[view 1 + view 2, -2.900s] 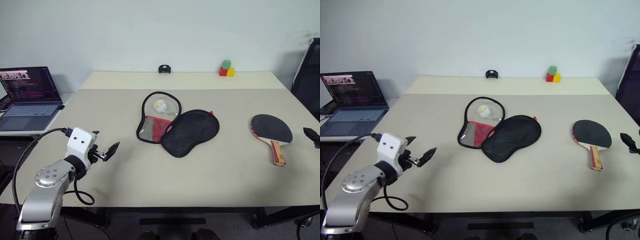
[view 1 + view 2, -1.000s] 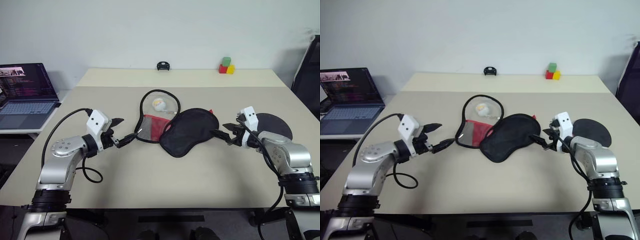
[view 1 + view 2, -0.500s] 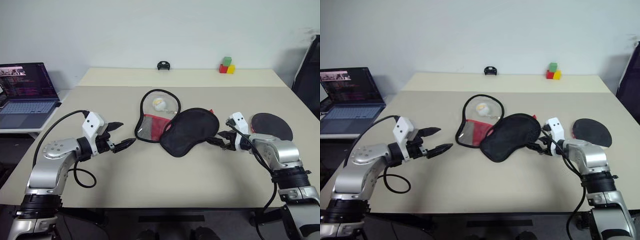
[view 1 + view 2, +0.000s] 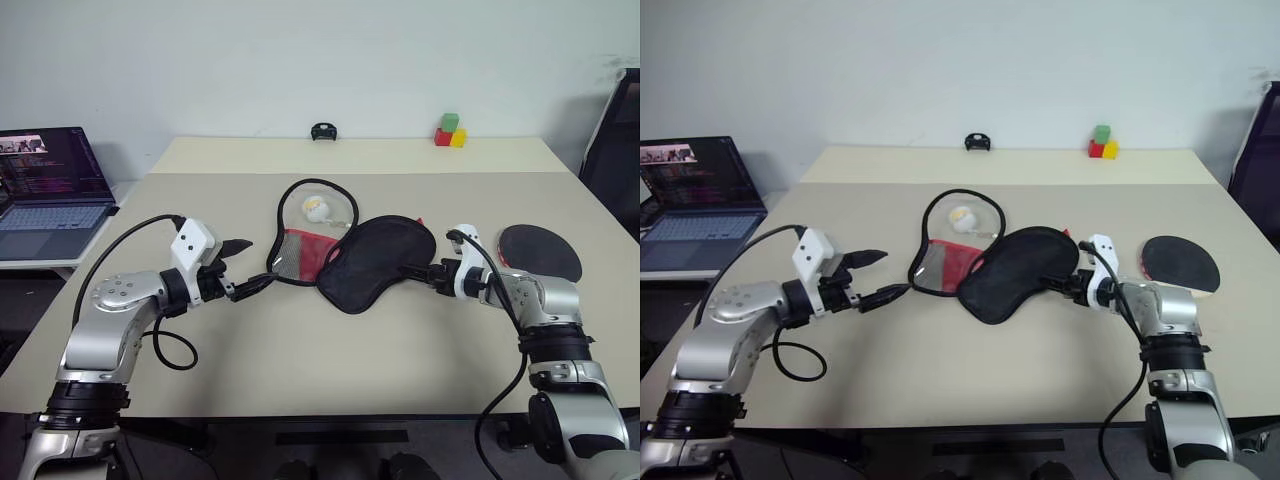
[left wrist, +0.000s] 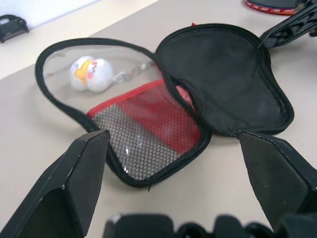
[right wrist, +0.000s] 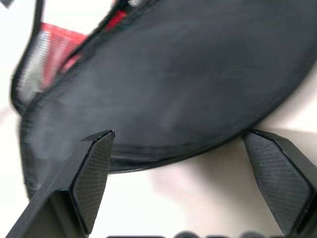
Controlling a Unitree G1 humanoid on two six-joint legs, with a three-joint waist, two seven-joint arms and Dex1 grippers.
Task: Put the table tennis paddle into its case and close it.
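Head views. The case [image 4: 355,255] lies unzipped near the middle of the surface [image 4: 300,360], its black flap [image 4: 378,262] folded toward the robot's right and its red mesh half [image 4: 302,255] lying flat toward the left. Two small white balls rest in the clear end of that half. The table tennis paddle [image 4: 540,250] lies flat near the right edge, well apart from the case, black face up; the right arm hides its handle. The left tool [image 4: 248,266] hovers just beside the case's left rim, fingers spread, holding nothing. The right tool [image 4: 420,272] sits at the flap's right edge, also spread and empty; you cannot tell from here whether it touches the fabric.

Left wrist view. Both fingers [image 5: 74,183] stand wide, with the case [image 5: 163,104] lying between them. The mesh pocket, the zip edge and the flap all read as thin, limp fabric. Expect the case to be light, to fold and sag when lifted, and to slide on the smooth surface if you push it. Take hold at the bound zip rim, where the edge is firmest, not at the mesh.

Right wrist view. The fingers [image 6: 94,173] straddle the curved edge of the black flap [image 6: 173,89]. Pinch this rim to lift the flap.

Paddle handling. Judge it rigid, flat and light, with a grippy rubber face. Lying flat, the blade gives little purchase; take hold at the handle or across the blade's edge.
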